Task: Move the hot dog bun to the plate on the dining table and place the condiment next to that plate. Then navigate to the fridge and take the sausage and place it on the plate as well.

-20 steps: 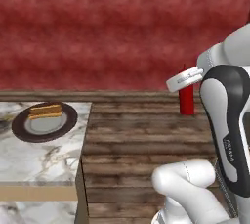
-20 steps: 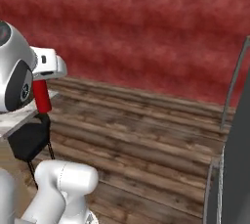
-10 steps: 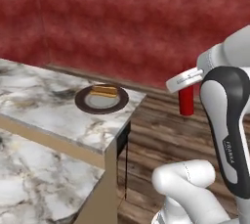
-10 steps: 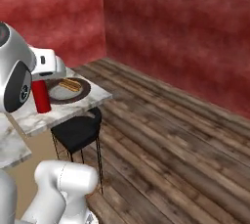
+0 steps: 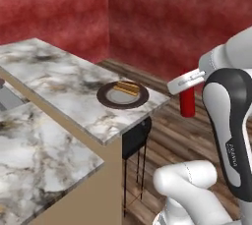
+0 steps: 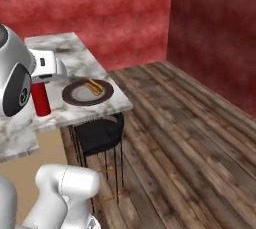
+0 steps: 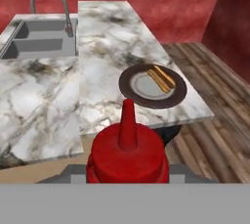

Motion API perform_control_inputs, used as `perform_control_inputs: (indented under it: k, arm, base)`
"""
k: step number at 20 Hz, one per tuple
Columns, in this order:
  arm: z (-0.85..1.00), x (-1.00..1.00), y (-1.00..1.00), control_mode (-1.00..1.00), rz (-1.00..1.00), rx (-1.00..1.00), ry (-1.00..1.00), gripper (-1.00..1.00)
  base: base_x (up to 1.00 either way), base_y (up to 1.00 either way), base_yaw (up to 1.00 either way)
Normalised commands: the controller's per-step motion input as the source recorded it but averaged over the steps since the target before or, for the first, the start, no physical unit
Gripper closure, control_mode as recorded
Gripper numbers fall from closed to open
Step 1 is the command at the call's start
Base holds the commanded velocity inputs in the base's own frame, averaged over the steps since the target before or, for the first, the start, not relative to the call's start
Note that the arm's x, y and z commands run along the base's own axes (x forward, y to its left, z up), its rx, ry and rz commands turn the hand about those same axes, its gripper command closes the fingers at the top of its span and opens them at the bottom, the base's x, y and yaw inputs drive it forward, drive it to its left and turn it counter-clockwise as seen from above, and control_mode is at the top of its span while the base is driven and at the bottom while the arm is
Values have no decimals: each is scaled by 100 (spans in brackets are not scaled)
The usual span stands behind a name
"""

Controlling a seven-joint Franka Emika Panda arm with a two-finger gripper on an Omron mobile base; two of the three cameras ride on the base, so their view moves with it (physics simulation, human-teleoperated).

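Holding the red condiment bottle (image 7: 127, 152) clamped between its fingers, the gripper (image 5: 187, 82) hangs in the air beside the end of the marbled counter (image 5: 59, 79). On that counter's end sits the dark plate (image 5: 122, 95) with the bun (image 5: 127, 88) lying on it. No readable writing shows on the bottle.

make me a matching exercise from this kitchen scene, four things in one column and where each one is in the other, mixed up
Things:
1. hot dog bun
2. condiment
3. stool
4. sink

Places:
A. tucked under the end of the dining table
B. set into the counter, far from the plate
C. held in the gripper
D. lying on the plate

Pairs: 1-D, 2-C, 3-A, 4-B
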Motion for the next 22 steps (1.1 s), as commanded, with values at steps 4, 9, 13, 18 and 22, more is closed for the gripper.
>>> perform_control_inputs:
  k: [4,9,13,18,22]
  arm:
    - [0,0,0,100,0,0,0,100]
    - [0,0,0,100,0,0,0,100]
    - [5,0,14,-100,12,0,0,100]
    - [4,28,69,-100,17,5,-3,100]
    - [0,71,94,-100,14,6,-9,100]
  base:
    - [75,-27,33]
    - [59,0,20]
    - [1,1,4]
    - [0,0,0]
    - [0,0,0]
